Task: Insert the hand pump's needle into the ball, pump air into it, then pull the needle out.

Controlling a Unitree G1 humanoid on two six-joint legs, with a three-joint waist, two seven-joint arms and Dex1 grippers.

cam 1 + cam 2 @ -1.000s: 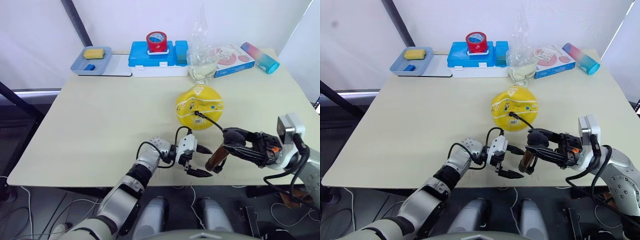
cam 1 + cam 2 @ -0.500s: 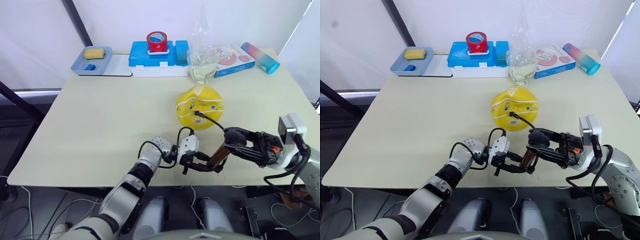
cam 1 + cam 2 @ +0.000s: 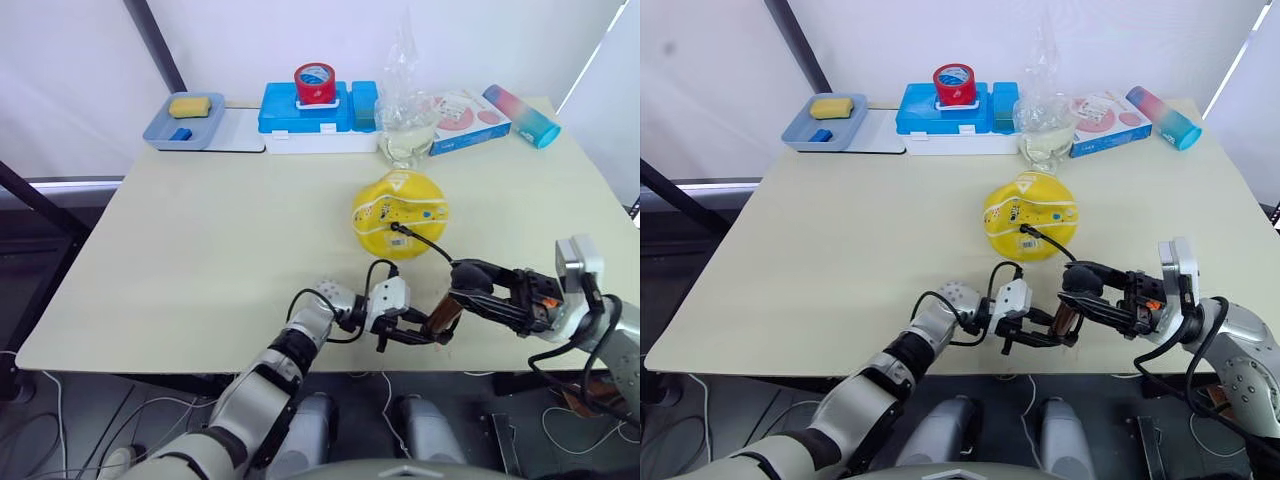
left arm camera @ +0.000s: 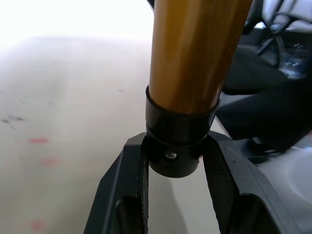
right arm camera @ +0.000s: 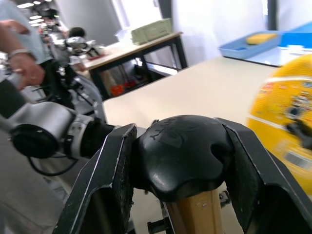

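The left end effector [image 4: 176,190] is pinching the black end cap of the hand pump [image 3: 442,317] near the front edge of the surface [image 3: 200,250], while the right end effector [image 5: 178,161] is squeezing its black handle, and the hose is running up to the ball [image 3: 400,212] in the middle.

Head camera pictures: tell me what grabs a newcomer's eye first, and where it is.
Near the table's front edge, both grippers hold the hand pump: the left gripper clamps its black end cap, the right gripper its black handle. Just beyond, mid-table, sits the yellow ball, the pump's black hose running to its near side. A blue box stands at the far edge.
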